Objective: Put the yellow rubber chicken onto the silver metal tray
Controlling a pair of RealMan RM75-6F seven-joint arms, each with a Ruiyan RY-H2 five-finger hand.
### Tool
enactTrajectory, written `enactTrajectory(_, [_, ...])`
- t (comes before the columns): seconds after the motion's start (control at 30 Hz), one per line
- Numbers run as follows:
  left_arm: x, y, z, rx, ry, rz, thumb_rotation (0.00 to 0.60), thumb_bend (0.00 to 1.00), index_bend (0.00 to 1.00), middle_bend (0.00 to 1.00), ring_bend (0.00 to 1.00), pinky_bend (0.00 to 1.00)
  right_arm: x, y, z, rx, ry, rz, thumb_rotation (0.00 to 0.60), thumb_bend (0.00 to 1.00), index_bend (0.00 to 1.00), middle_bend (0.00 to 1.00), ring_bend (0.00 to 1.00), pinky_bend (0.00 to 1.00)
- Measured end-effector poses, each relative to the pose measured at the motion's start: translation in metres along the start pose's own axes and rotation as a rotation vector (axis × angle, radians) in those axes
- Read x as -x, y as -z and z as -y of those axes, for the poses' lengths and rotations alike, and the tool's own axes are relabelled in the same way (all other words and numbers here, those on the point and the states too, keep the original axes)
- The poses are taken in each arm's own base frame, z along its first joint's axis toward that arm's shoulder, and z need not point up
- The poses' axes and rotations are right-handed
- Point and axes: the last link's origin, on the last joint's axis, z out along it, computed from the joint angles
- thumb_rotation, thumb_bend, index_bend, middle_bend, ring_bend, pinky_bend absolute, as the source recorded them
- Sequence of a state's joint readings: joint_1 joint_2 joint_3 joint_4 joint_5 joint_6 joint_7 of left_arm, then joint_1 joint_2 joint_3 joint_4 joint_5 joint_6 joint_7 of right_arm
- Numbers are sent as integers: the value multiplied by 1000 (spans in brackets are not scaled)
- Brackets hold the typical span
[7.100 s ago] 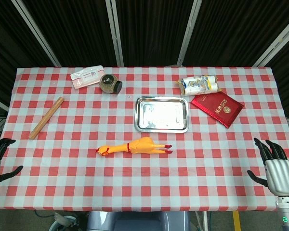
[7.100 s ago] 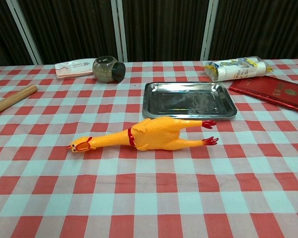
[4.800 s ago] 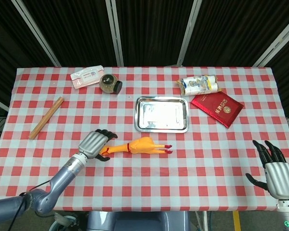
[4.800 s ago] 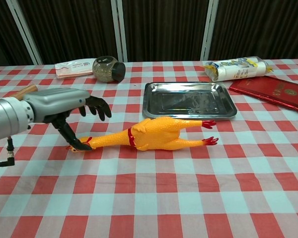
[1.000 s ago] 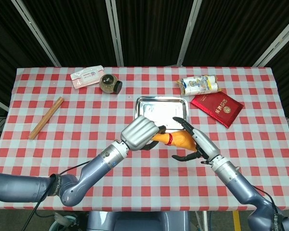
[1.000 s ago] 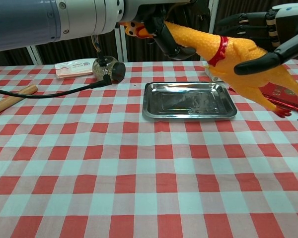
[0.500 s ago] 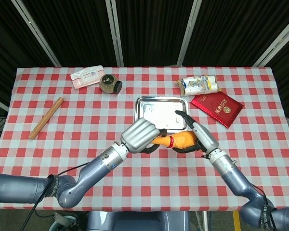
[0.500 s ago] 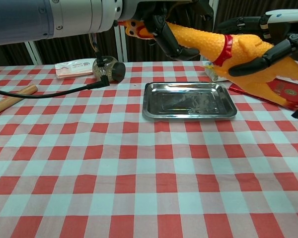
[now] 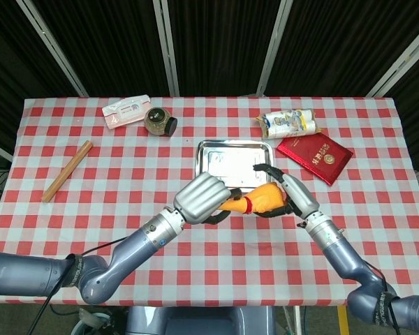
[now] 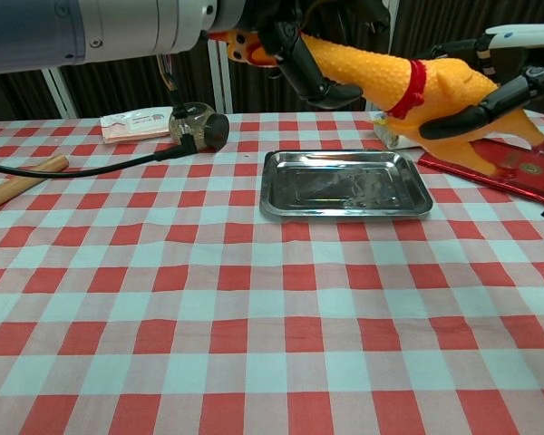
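Hanging in the air above the silver metal tray, the yellow rubber chicken was gripped at the neck by the left hand and clasped around the body by the right hand.

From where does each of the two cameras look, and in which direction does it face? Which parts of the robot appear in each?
Head view: high above the near table edge, looking steeply down on the whole table; both forearms show, left hand and right hand holding the rubber chicken.
Chest view: low at the near edge, looking slantingly down across the cloth toward the dark curtain; left hand and right hand enter at the top.
Shared: the chicken held above the metal tray, and the red booklet.
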State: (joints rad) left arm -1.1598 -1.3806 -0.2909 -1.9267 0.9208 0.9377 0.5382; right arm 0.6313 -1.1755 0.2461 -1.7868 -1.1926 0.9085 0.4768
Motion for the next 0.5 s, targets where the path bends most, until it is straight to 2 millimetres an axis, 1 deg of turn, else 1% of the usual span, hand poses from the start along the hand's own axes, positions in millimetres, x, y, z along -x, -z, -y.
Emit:
enactTrajectory(0.07, [-1, 0, 0, -2, 3, -3, 600, 817, 695, 707, 619, 702, 0, -1, -1, 3, 0, -1, 600, 186, 606, 539, 510, 545])
enactTrajectory(0.17, [-2, 0, 1, -6, 11, -7, 600, 817, 696, 707, 619, 702, -2, -2, -4, 9, 5, -10, 600, 186, 803, 670, 651, 687])
enactTrajectory(0.3, [-4, 0, 3, -11, 18, -12, 600, 815, 696, 707, 619, 702, -4, -4, -7, 18, -20, -31, 600, 190, 938, 781, 771, 809])
enactTrajectory(0.37, [-4, 0, 4, -13, 20, -14, 600, 812, 696, 706, 619, 702, -6, -4, -9, 21, -26, -44, 600, 212, 992, 854, 844, 881])
enactTrajectory(0.47, [-3, 0, 6, -17, 21, -10, 600, 808, 695, 705, 619, 702, -9, -5, -11, 22, -28, -66, 600, 269, 1000, 949, 939, 971])
enactTrajectory(0.5, [-2, -1, 6, -18, 20, -8, 600, 807, 695, 705, 619, 702, -9, -5, -12, 24, -31, -73, 600, 289, 1000, 968, 959, 985])
